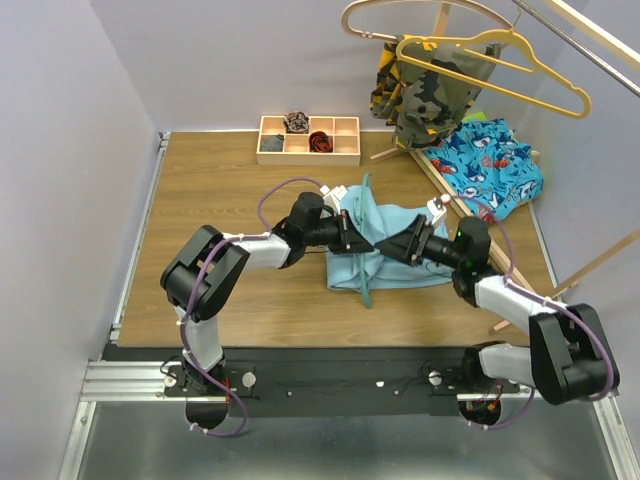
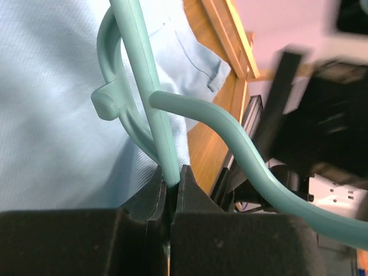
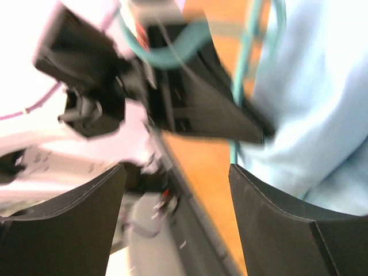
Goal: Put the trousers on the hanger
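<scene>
The light blue trousers lie rumpled on the wooden table between both arms. The teal hanger lies across them, its thin rod running near to far. My left gripper is over the trousers' left part. In the left wrist view it is shut on a straight bar of the hanger, with the trousers spread behind it. My right gripper hovers over the trousers' middle. In the blurred right wrist view it stands wide open and empty, the trousers and the hanger to its right.
A wooden compartment tray sits at the back of the table. A camouflage garment, a yellow hanger and a pale wooden hanger hang on the rack at back right. A shark-print cloth lies below them.
</scene>
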Robot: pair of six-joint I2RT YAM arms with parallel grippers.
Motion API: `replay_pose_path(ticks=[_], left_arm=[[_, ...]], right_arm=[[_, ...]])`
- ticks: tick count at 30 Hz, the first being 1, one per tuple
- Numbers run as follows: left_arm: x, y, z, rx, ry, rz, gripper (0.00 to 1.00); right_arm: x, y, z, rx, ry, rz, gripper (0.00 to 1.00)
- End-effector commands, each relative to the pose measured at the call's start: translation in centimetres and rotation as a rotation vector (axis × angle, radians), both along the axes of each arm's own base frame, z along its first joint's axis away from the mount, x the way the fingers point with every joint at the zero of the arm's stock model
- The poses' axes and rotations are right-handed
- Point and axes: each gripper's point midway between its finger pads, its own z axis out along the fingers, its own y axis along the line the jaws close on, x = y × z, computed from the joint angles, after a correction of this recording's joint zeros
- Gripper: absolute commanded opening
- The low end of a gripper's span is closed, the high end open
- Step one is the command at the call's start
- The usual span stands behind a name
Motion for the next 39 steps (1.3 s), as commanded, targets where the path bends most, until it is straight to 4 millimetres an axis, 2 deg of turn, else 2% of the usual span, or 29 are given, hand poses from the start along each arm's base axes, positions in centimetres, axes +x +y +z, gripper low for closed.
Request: replay_pose_path(ticks=[1,3,4,8,9,12,17,19,21,23,26,29,30,31,36,38,39], left_arm=[[1.3,2.3,-1.9,0.068,-0.018,0.088,0.00],[1.2,2.2,-1.8,0.064,-0.017,0.085,0.00],[1.2,2.2,-1.8,0.063,-0.018,0.085,0.00],[1.2,2.4,-1.7,0.059,-0.020,0.087,0.00],[1.2,2.4,-1.7,0.058,-0.018,0.086,0.00],[1.2,2.4,-1.7,0.055,-0.015,0.085,0.00],[1.2,2.2,-1.5,0.048,-0.021,0.076,0.00],[1.2,2.1,-1.6,0.046,-0.021,0.073,0.00],[1.2,1.9,-1.6,0.039,-0.021,0.064,0.00],[1.1,1.7,-1.5,0.028,-0.022,0.051,0.00],[1.2,1.8,-1.3,0.023,-0.028,0.051,0.00],[1.3,1.9,-1.3,0.023,-0.028,0.056,0.00],[1.3,2.1,-1.4,0.025,-0.024,0.057,0.00],[1.4,2.2,-1.3,0.022,-0.021,0.064,0.00],[2.3,4.9,-1.4,0.027,0.007,0.137,0.00],[2.3,5.5,-1.0,0.022,0.003,0.146,0.00],[2.0,5.7,-1.1,0.023,0.009,0.141,0.00]], right_arm=[[3.0,-2.5,-0.3,-0.230,-0.039,-0.083,0.82],[4.5,-2.9,-0.2,-0.244,-0.037,-0.111,0.81],[4.9,-2.9,-1.8,-0.272,0.006,-0.107,0.81],[6.9,-3.2,-3.3,-0.322,0.033,-0.135,0.81],[7.6,-3.2,-3.1,-0.331,0.020,-0.138,0.81],[8.5,-3.3,-4.1,-0.376,0.028,-0.123,0.81],[8.8,-2.7,-5.6,-0.385,0.047,-0.069,0.80],[8.7,-2.1,-6.3,-0.395,0.052,-0.039,0.76],[8.9,-1.1,-6.5,-0.392,0.049,-0.007,0.65],[9.0,-0.4,-7.5,-0.401,0.065,0.019,0.62],[8.7,0.8,-7.9,-0.399,0.070,0.055,0.47],[8.7,1.6,-7.1,-0.384,0.053,0.077,0.21],[8.8,1.6,-6.9,-0.382,0.051,0.073,0.03],[8.6,1.5,-6.9,-0.388,0.061,0.068,0.01],[7.9,0.2,-5.8,-0.431,0.081,-0.003,0.01],[7.0,-0.2,-5.9,-0.446,0.104,-0.018,0.01],[7.1,-0.7,-5.9,-0.460,0.101,-0.049,0.01]])
